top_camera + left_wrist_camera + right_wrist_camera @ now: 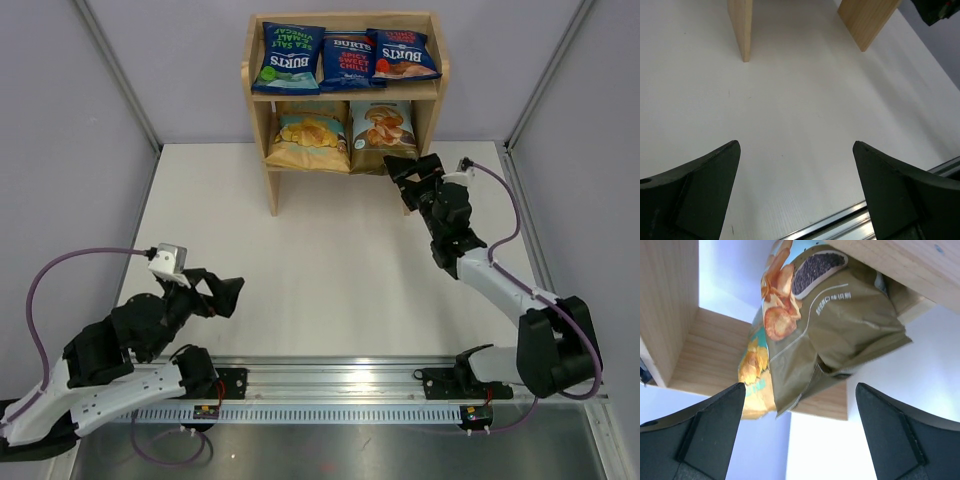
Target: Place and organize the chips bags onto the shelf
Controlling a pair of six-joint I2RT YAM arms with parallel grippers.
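Top camera first: looking at a light natural-wood two-tier shelf (259, 120) at the far edge of the white table (300, 250), with three small dark-blue crinkly bags (350, 60) lined up side by side on the upper tier. Below them, spotting a larger tan-and-light-blue bag (308, 135) and a larger olive-brown bag (383, 135) standing next to each other, touching. Counting all five up on the shelf, so judging the placing all but done, with tidying at most to come. Right arm (480, 265) stretched toward the shelf's right foot, jaws apart and holding nothing, just beside the olive-brown bag. Left arm (130, 335) low near its base, well apart from the shelf.

Over to the left wrist: jaws spread wide, nothing between them, only bare table and two wooden shelf feet ahead.

Now the right wrist: jaws wide here too, empty, peering up at the olive-brown bag leaning out from under the upper board, pressed against the tan one. Looks puffy, light, soft and probably slippery, with brittle contents inside. Best pinched gently at the crimped lower seam (800, 390) or a side edge, never squeezed across the belly
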